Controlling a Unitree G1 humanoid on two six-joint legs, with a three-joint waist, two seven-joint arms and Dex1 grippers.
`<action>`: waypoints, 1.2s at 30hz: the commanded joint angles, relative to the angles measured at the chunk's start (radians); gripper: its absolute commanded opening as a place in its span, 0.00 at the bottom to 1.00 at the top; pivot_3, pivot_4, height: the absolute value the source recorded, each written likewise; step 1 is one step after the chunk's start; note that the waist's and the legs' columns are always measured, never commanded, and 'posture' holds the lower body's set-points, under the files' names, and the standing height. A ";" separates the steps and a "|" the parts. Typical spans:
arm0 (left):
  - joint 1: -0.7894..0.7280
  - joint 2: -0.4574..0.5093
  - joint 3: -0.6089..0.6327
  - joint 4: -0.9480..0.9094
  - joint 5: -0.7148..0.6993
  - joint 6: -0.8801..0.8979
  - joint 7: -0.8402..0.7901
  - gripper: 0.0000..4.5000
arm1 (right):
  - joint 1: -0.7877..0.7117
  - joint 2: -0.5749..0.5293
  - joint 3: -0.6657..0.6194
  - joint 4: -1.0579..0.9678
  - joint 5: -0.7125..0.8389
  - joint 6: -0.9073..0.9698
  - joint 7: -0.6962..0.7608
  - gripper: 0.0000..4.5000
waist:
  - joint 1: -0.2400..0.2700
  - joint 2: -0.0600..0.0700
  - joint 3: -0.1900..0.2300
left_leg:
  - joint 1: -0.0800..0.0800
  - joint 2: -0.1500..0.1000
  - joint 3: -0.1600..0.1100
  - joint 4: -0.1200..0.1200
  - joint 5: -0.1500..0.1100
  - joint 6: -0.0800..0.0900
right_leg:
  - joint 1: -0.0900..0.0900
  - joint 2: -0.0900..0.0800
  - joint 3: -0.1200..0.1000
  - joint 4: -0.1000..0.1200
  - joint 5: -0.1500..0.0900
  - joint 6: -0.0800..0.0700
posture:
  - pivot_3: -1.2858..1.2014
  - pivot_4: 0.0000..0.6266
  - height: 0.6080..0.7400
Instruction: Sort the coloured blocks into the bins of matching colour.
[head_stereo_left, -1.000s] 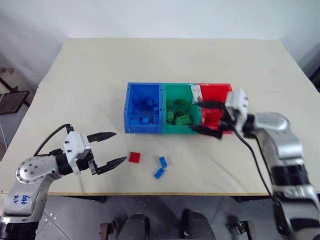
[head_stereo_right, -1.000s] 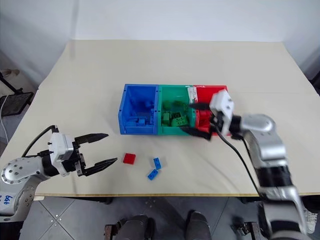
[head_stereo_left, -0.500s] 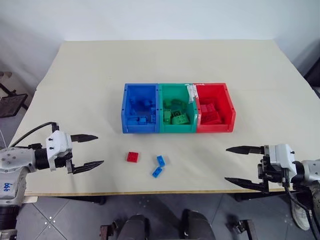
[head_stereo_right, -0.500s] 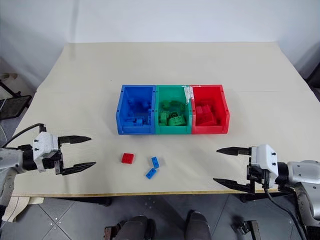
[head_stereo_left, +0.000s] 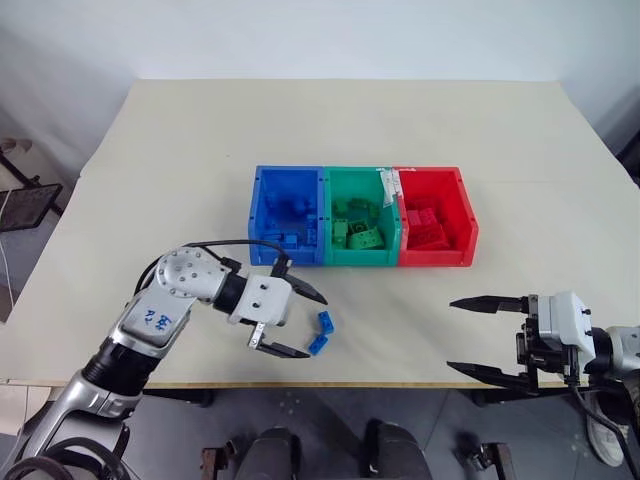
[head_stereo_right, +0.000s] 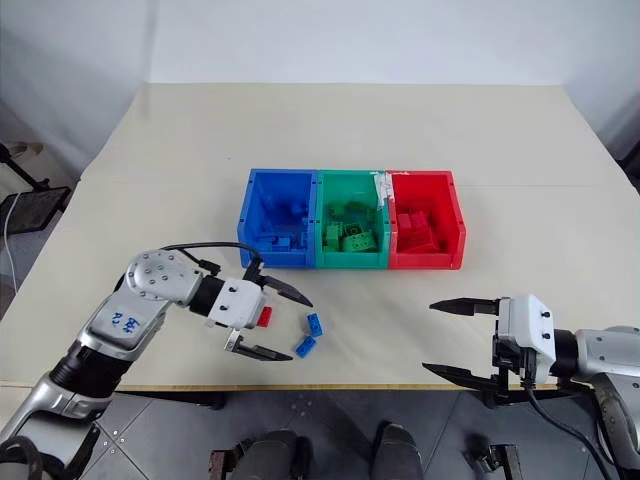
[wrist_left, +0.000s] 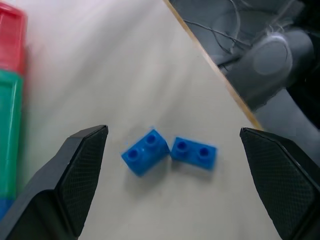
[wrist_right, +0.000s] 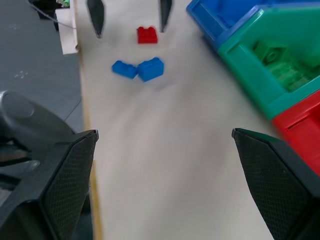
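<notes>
Head views: your left gripper (head_stereo_right: 272, 323) has swung in from the table's left edge and now hangs over the three loose blocks, jaws wide apart and empty. The small red studded plastic brick (head_stereo_right: 264, 316) sits between its black fingers; the two small blue studded plastic bricks (head_stereo_right: 310, 334) lie just beyond the fingertips, touching each other, near the front edge of the beige table (head_stereo_right: 400, 130). Your right gripper (head_stereo_right: 462, 338) has withdrawn from the red bin to the table's front right edge, also spread and empty. The row of square open-top plastic bins (head_stereo_right: 350, 232), blue, green and red, already holds sorted bricks, so judge the task nearly done, with three bricks left.

Left wrist view: the two blue bricks lie end to end, their long axes forming a shallow angle.

Right wrist view: the red brick lies between the left gripper's fingertips (wrist_right: 95, 15), beyond the blue pair.
</notes>
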 joint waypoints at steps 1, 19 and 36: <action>-0.108 -0.046 -0.038 0.104 0.067 -0.086 -0.013 1.00 | 0.043 -0.017 -0.055 -0.061 0.029 0.017 -0.013 1.00 | 0.005 0.000 0.000 | -0.001 0.000 0.000 0.001 0.000 0.000 | 0.000 0.000 0.000 0.000 0.000 0.000 | 0.52 0.24 1.00; -0.287 -0.187 -0.138 0.494 0.233 -0.364 -0.047 1.00 | 0.170 -0.002 -0.092 -0.175 0.043 0.051 -0.112 1.00 | 0.027 -0.002 0.001 | -0.005 -0.001 -0.001 0.009 -0.002 0.004 | 0.000 -0.001 -0.001 -0.001 0.000 0.001 | 0.52 0.24 1.00; -0.273 -0.192 -0.119 0.506 0.258 -0.365 -0.007 0.00 | 0.127 -0.007 -0.058 -0.152 0.031 0.049 -0.119 1.00 | 0.026 -0.002 0.001 | -0.005 -0.001 -0.001 0.010 -0.002 0.004 | 0.000 -0.001 -0.001 0.000 0.000 0.001 | 0.52 0.24 1.00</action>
